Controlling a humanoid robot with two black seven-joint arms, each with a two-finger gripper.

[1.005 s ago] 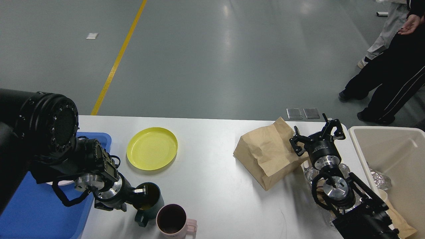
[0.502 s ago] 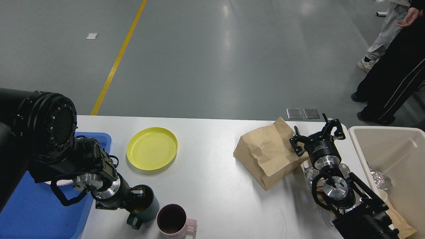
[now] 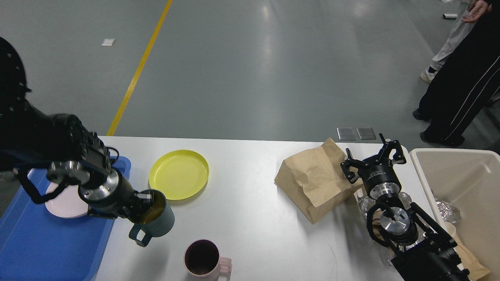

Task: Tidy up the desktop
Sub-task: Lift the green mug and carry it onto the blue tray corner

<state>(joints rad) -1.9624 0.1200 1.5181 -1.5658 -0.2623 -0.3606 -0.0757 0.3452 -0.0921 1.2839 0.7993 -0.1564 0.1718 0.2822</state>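
The white desktop [image 3: 250, 226] fills the lower half of the head view. My left gripper [image 3: 143, 201] is shut on the rim of a dark green mug [image 3: 154, 218]. It holds the mug tilted above the desktop, just right of the blue tray [image 3: 43, 246]. A pink mug [image 3: 203, 257] stands near the front edge. A yellow plate [image 3: 179, 174] lies further back. My right gripper [image 3: 373, 158] is open, with its fingers spread, right beside a crumpled brown paper bag [image 3: 312, 179] and holding nothing.
A pale plate [image 3: 64, 203] lies in the blue tray. A beige bin [image 3: 429, 183] at the right edge holds crumpled foil [image 3: 445, 210] and brown paper. More foil [image 3: 363, 203] lies by my right arm. People [image 3: 461, 78] stand beyond the table's far right corner.
My left gripper has lifted the green mug and carried it left and back, away from the pink mug and toward the blue tray. The right arm has not moved.
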